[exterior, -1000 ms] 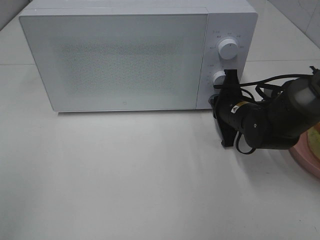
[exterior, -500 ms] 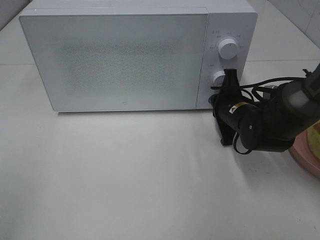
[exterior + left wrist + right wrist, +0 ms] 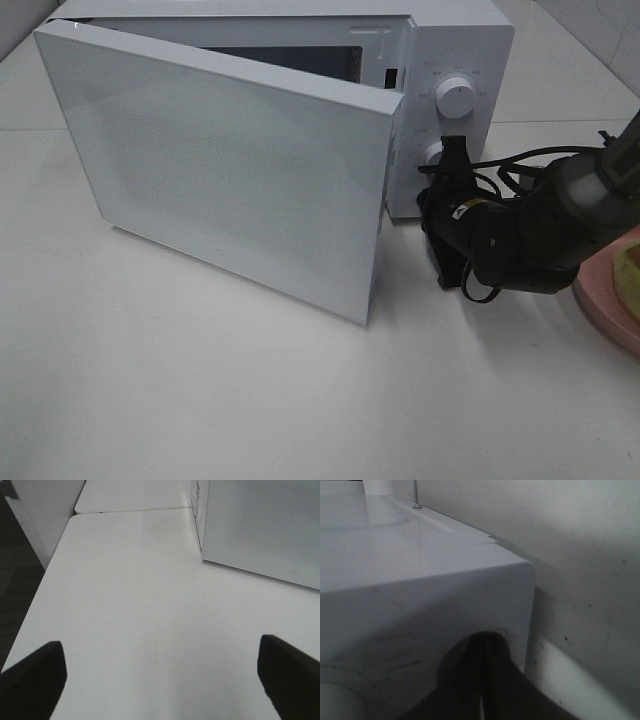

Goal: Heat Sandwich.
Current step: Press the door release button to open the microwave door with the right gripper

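The white microwave (image 3: pixel 450 60) stands at the back of the table with its door (image 3: pixel 230 170) swung partly open toward the front. My right gripper (image 3: pixel 447 158) is shut and its tips press against the lower part of the control panel (image 3: pixel 420 620), below the upper knob (image 3: pixel 458 98). Its closed fingers (image 3: pixel 492 690) touch the panel in the right wrist view. Only a yellow-green edge of the sandwich (image 3: pixel 630 268) shows at the far right, on the pink plate (image 3: pixel 600 300). My left gripper (image 3: pixel 160 680) is open and empty over bare table, left of the microwave.
The open door's free edge (image 3: pixel 375 260) juts out over the table in front of the microwave, close to my right arm (image 3: pixel 530 240). The table's left edge (image 3: pixel 45 575) drops off beside my left gripper. The microwave's side and door (image 3: pixel 260 530) also show in the left wrist view.
The microwave door was closed and has now sprung open, swinging toward the front. My right gripper stays at the lower control, shifted slightly.
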You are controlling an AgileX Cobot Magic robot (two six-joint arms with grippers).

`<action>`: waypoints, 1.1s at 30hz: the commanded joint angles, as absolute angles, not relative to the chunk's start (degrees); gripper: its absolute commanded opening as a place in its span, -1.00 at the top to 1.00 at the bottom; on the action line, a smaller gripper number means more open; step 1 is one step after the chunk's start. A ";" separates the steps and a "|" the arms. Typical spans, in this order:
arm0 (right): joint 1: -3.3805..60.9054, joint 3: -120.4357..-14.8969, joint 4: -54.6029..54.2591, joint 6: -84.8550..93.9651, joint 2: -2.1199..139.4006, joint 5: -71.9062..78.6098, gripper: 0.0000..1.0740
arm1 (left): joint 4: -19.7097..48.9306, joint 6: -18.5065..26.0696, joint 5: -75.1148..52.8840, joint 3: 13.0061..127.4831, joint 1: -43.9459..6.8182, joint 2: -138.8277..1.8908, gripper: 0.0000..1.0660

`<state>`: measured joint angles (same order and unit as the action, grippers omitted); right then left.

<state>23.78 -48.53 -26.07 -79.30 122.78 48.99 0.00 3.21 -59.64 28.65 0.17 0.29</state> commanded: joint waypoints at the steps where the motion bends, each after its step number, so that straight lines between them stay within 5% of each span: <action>1: 21.14 -54.77 -24.12 -77.98 122.10 63.88 1.00 | 0.40 2.92 -59.53 28.59 0.17 1.89 -0.83; 33: 21.14 -51.57 -19.37 -80.04 120.21 53.74 1.00 | 0.40 2.92 -59.53 28.59 0.17 1.89 -0.83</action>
<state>22.75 -48.76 -23.43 -80.10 121.47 44.52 0.00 3.21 -59.64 28.65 0.17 0.29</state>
